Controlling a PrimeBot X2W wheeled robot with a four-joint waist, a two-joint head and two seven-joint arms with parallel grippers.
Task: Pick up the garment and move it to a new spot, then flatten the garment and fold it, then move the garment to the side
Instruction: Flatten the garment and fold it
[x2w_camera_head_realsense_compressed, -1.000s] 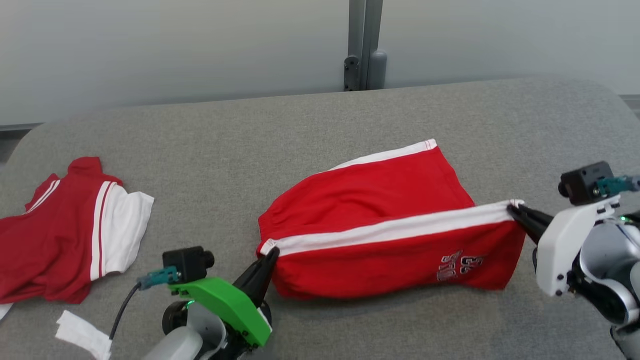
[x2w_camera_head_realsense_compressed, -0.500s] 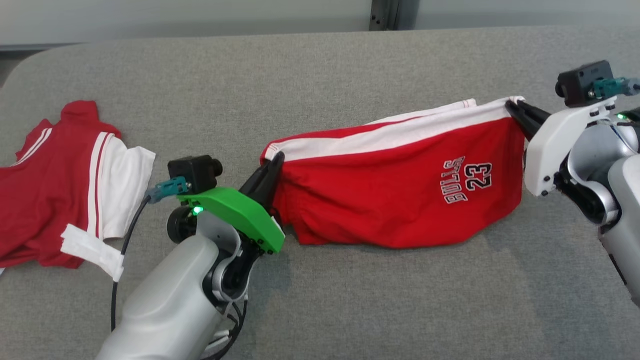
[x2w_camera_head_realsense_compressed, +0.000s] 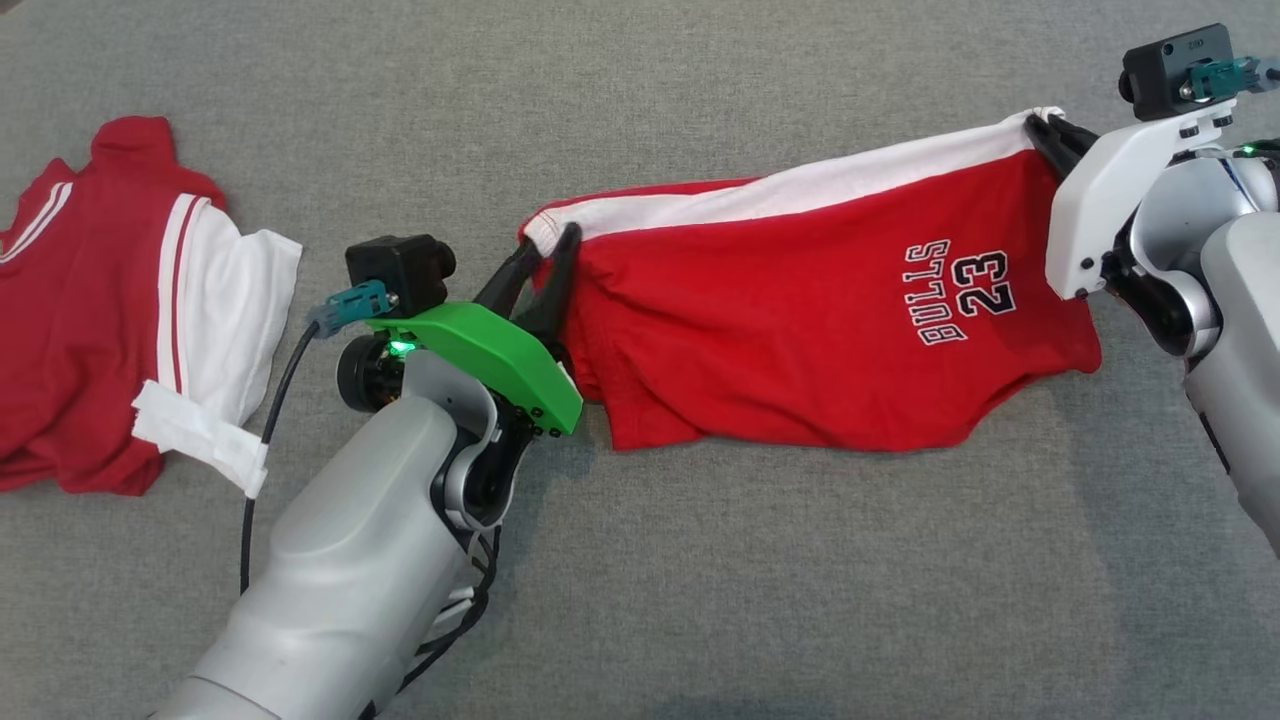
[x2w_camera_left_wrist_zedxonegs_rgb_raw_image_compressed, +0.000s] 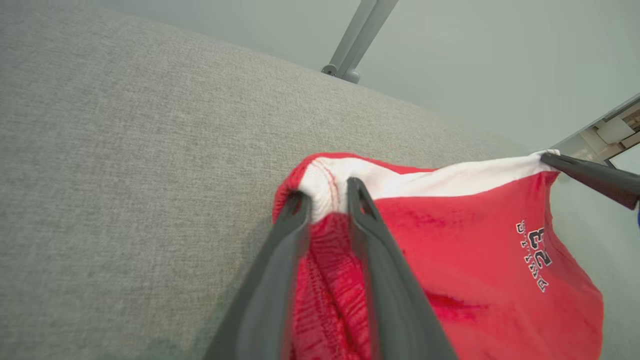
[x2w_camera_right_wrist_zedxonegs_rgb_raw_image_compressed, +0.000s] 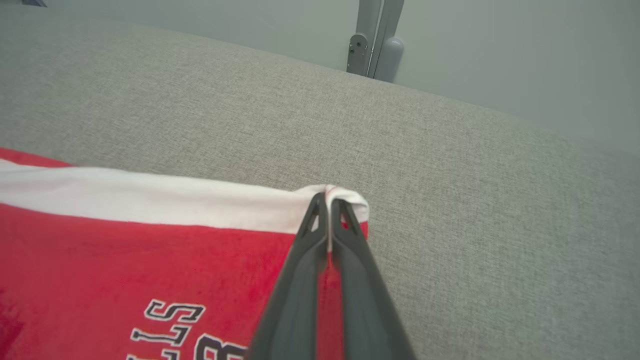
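The garment (x2w_camera_head_realsense_compressed: 800, 330) is a pair of red shorts with a white side stripe and "BULLS 23" print, stretched between my two grippers above the grey table (x2w_camera_head_realsense_compressed: 700, 600). My left gripper (x2w_camera_head_realsense_compressed: 550, 245) is at its left corner. In the left wrist view the left gripper (x2w_camera_left_wrist_zedxonegs_rgb_raw_image_compressed: 326, 192) has its fingers parted, and the white hem of the garment (x2w_camera_left_wrist_zedxonegs_rgb_raw_image_compressed: 475, 260) lies loosely between them. My right gripper (x2w_camera_head_realsense_compressed: 1035, 125) is shut on the right corner and holds it higher than the left one. In the right wrist view the right gripper (x2w_camera_right_wrist_zedxonegs_rgb_raw_image_compressed: 327, 200) pinches the white edge of the garment (x2w_camera_right_wrist_zedxonegs_rgb_raw_image_compressed: 125, 250).
A second red and white garment (x2w_camera_head_realsense_compressed: 100, 300) lies at the table's left, with a white tag (x2w_camera_head_realsense_compressed: 195, 435) at its near edge. A grey post (x2w_camera_right_wrist_zedxonegs_rgb_raw_image_compressed: 372, 40) stands behind the table's far edge. Bare grey cloth spreads in front of the shorts.
The head camera has tilted down. The shorts were lowered and moved over the table, and the print still faces me. My left gripper's fingers have parted at the corner; the right stays shut.
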